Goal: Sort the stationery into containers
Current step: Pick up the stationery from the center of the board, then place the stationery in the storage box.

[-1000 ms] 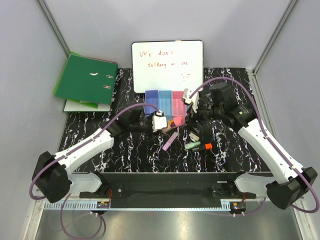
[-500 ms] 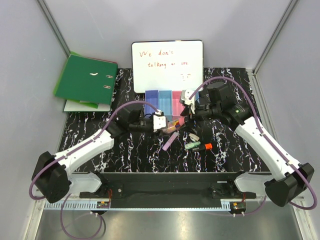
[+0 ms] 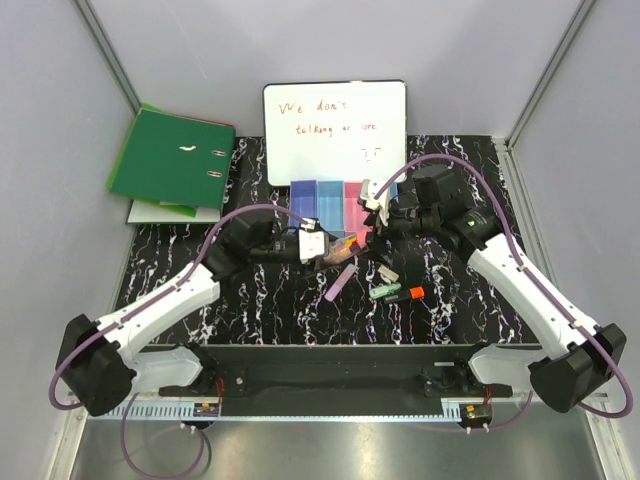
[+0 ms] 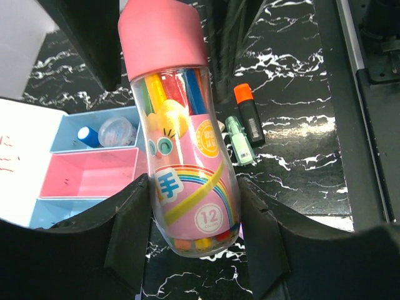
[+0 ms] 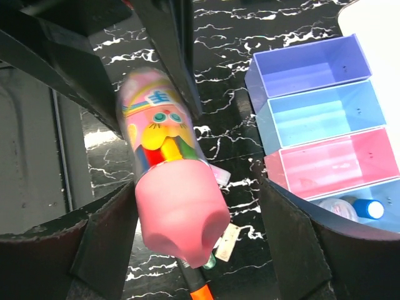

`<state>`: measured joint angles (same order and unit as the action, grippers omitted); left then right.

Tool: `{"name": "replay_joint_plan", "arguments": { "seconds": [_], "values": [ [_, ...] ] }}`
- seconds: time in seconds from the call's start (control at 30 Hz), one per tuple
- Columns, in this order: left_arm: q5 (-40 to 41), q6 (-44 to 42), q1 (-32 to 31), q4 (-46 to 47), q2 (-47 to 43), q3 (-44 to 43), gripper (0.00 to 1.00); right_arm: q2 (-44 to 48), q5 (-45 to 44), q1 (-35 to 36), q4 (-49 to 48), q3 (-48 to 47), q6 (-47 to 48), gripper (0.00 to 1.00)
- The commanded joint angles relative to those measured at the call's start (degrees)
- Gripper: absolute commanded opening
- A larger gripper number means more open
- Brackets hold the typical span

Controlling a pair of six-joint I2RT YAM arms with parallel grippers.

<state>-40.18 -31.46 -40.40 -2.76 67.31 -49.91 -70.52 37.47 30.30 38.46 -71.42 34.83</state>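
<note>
Holding bottle and disc, end bin; left pincer clamping tub, right pincer apart.

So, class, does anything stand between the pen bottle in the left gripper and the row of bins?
Yes: the right gripper sits open around the pen bottle's pink cap, on the side facing the bins. The left gripper holds the bottle's body. The pink bin itself is empty.

Lab enclosure: grey panels, aluminium framing.
</note>
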Motion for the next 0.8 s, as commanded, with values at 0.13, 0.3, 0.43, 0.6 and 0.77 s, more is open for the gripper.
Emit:
{"name": "replay_joint_plan", "arguments": {
  "seconds": [0.13,0.3,0.43,0.6,0.77],
  "values": [
    [-3.1,-1.1,-0.6,5.9,-3.3,1.1,0.00,-0.9,-2.3,0.0,-3.3,-2.0,0.2,0.78],
    [-3.2,-1.8,-0.7,5.9,-3.4,1.7,0.00,-1.7,-1.4,0.0,-3.3,-3.0,-0.2,0.60],
    [-3.1,-2.2,-0.8,6.1,-2.8,1.7,0.00,-1.8,-0.6,0.0,-3.4,-3.2,-0.8,0.39],
    [-3.5,-3.0,-0.8,6.3,-0.5,0.7,0.00,-1.6,0.2,0.0,-3.4,-3.9,-1.7,0.36],
    [-3.5,-4.4,-1.0,6.4,2.6,-0.9,0.00,-1.8,0.9,0.0,-3.2,-5.1,-2.4,0.46]
  ]
}}
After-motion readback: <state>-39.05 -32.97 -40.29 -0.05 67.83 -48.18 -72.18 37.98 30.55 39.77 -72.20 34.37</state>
